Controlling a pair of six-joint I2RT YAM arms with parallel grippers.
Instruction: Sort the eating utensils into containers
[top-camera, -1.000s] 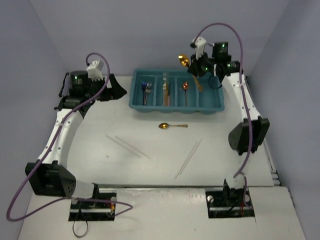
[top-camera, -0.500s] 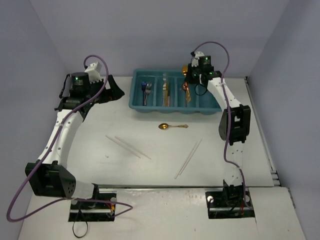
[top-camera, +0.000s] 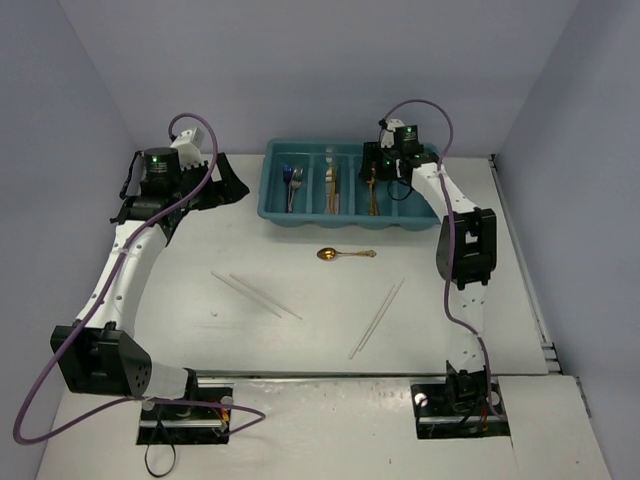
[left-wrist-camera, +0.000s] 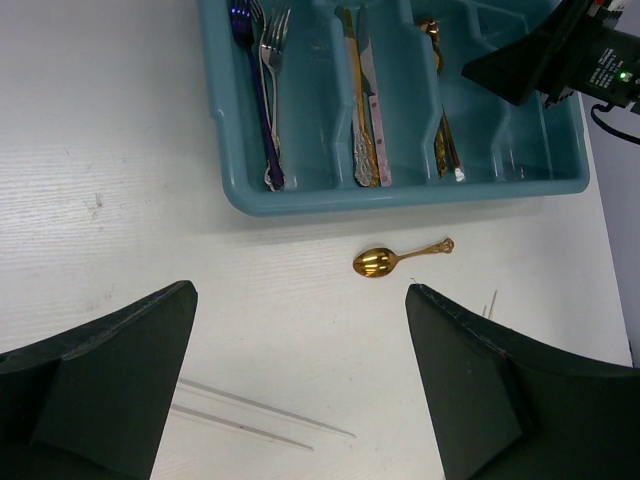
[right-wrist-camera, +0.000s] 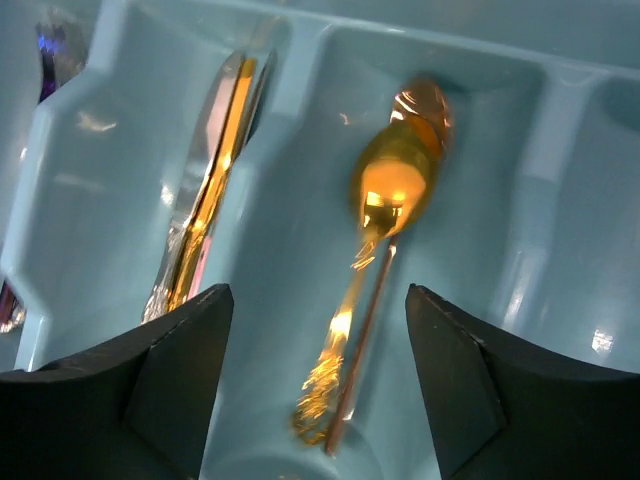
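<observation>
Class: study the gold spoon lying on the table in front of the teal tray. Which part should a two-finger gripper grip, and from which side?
Grip the gold spoon at the middle of its handle, coming straight down from above, jaws closing across it. It lies flat and alone, handle slim and running left-right; the bowl is wide and rounded, so likelier to slip.

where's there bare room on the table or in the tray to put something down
Bare table between the two stick pairs, left and right, below the gold spoon. In the tray, the rightmost compartment looks empty. Crowded: the spoon compartment, under the right gripper.
</observation>
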